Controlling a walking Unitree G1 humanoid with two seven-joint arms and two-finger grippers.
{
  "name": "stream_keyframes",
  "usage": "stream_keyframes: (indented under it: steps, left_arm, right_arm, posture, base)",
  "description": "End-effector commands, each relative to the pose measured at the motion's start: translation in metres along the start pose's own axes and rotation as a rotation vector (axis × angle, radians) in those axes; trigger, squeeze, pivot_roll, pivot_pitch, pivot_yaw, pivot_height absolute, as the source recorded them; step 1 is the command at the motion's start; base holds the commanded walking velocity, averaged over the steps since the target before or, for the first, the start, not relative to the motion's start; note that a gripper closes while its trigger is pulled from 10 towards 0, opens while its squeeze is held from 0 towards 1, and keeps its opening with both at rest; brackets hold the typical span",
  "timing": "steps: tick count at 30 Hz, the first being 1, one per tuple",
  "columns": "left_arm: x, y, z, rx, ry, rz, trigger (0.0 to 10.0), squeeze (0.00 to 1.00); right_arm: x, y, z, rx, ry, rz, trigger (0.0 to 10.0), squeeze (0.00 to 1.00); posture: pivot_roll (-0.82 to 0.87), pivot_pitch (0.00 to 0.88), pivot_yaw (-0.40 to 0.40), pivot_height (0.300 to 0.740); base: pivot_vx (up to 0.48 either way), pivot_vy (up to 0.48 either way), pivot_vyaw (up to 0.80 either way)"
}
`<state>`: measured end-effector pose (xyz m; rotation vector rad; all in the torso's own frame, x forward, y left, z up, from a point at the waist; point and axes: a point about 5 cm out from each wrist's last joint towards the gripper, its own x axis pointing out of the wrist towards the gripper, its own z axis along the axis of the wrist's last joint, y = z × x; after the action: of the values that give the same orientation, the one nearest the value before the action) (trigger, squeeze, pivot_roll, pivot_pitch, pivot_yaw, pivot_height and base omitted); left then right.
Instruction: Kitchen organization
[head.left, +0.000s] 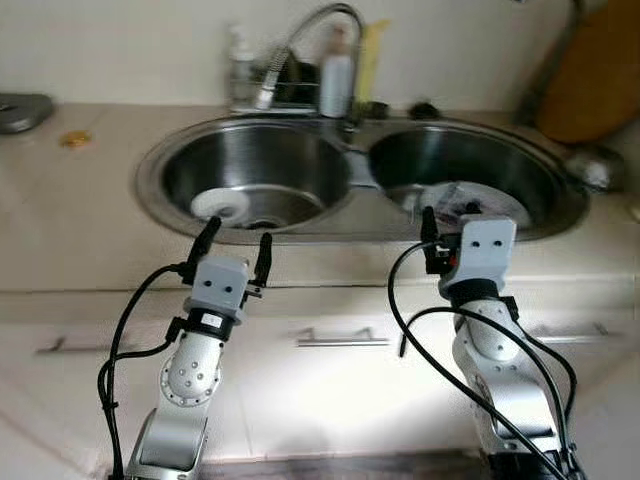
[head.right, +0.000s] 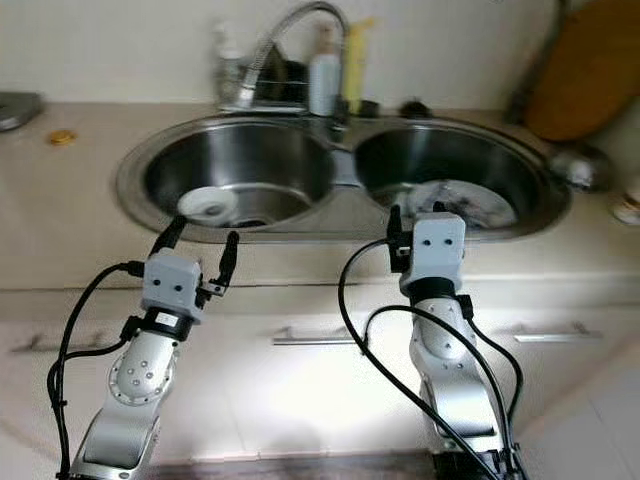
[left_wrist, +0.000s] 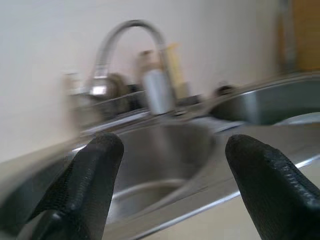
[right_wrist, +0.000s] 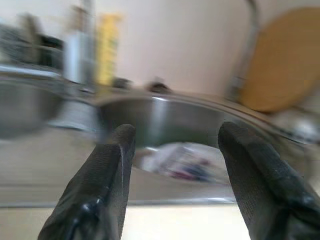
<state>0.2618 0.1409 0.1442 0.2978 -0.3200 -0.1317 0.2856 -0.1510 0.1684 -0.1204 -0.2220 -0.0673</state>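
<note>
A pale bench (head.left: 80, 200) carries a steel double sink (head.left: 350, 165) set into it. At 10 o'clock from the sink a small orange item (head.left: 75, 138) lies on the bench, with a grey round object (head.left: 20, 110) just beyond. A wooden board (head.left: 595, 75) leans at 2 o'clock. Bottles (head.left: 337, 75) stand behind the faucet (head.left: 305, 45) at 12 o'clock.

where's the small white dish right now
The small white dish lies in the left basin of the double sink, beside the drain, just ahead of the open left gripper.
</note>
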Motion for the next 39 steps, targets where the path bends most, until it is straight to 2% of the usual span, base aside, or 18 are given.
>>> stream_keyframes:
  steps: [1, 7, 26, 29, 39]
  left_arm:
    - [0.002, 0.0, 0.004, 0.008, -0.019, -0.008, 10.0, 0.0]
    - [0.003, 0.0, 0.005, 0.022, -0.036, -0.007, 10.0, 0.0]
    - [0.003, 0.0, 0.007, 0.034, -0.055, -0.009, 10.0, 0.0]
    - [0.003, 0.0, 0.007, 0.033, -0.057, -0.009, 10.0, 0.0]
    - [0.003, 0.0, 0.008, 0.03, -0.061, -0.007, 10.0, 0.0]
  right_arm:
    - [-0.001, -0.002, 0.008, -0.018, -0.035, -0.007, 10.0, 0.0]
    - [-0.003, -0.006, 0.012, -0.056, -0.073, -0.03, 10.0, 0.0]
    - [-0.002, -0.004, 0.019, -0.066, -0.125, -0.035, 10.0, 0.0]
    - [-0.002, -0.003, 0.02, -0.066, -0.134, -0.031, 10.0, 0.0]
    - [-0.003, -0.002, 0.022, -0.097, -0.161, -0.024, 10.0, 0.0]
  posture:
    - [0.08, 0.0, -0.04, 0.74]
    - [0.08, 0.0, -0.038, 0.74]
    - [0.09, 0.0, -0.039, 0.74]
    - [0.09, 0.0, -0.038, 0.74]
    - [0.09, 0.0, -0.038, 0.74]
  base:
    - [0.0, 0.0, -0.8]
    - [0.0, 0.0, -0.8]
    - [0.0, 0.0, -0.8]
    - [0.0, -0.289, -0.67]
    - [0.0, -0.48, 0.0]
